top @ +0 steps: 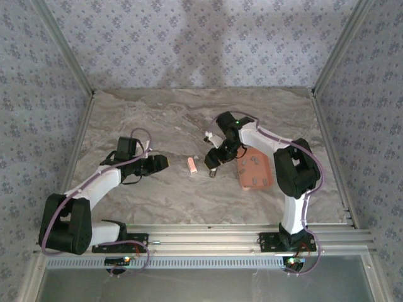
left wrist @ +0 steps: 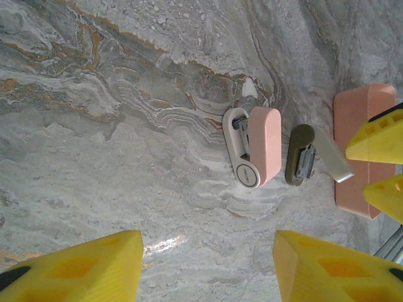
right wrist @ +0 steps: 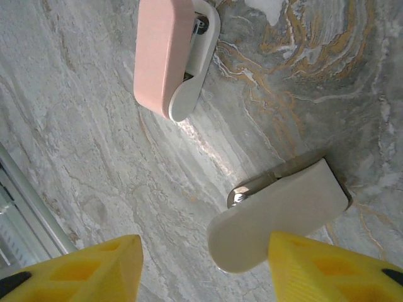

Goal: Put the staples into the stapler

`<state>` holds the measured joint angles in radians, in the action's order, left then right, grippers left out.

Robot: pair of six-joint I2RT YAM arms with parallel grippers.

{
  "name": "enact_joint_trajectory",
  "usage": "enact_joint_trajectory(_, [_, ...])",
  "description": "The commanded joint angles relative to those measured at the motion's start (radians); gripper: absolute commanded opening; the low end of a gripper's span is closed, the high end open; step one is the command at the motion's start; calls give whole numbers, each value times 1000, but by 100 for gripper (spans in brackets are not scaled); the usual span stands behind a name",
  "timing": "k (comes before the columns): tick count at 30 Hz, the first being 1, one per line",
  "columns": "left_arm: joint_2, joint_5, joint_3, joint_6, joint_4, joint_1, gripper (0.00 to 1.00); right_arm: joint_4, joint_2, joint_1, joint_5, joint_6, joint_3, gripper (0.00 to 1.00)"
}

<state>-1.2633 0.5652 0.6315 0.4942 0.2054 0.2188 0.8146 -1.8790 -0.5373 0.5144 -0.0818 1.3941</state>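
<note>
- Stapler [left wrist: 255, 146]: likely light, rigid, smooth plastic that may skid on the table [left wrist: 94, 157]; pinch across its long pink sides.
- Left claw [left wrist: 204, 251] and right claw [right wrist: 204, 251]: both partly spread, holding nothing.

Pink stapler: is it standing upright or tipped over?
Standing upright: the stapler rests on its base on the table, pink and white halves both showing.

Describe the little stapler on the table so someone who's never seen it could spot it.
Find the salmon tray on the right of the marble table. Just left of it, mid-table, lie two small pieces side by side; the stapler is the one farther from the tray. It is pale pink with a white base, while its neighbour is grey and white.
</note>
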Motion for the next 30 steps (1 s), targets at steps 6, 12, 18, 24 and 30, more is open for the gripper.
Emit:
enact_joint_trajectory(6, [28,36,-18,-13,-26,20,57,-112,201,13,-66,286,-96,57])
enact_joint_trajectory(12, [31,45,-38,4,-70,36,57,-270,342,45,-83,570,-239,57])
enact_joint_trajectory(18, [32,44,-53,12,-102,52,57,-424,427,53,-112,857,-390,57])
enact_joint_trajectory(24, [17,46,-57,17,-121,66,57,-511,461,54,-149,1076,-511,57])
enact_joint_trajectory(30, [-8,53,-50,18,-139,74,57,-541,412,46,-116,1132,-529,57])
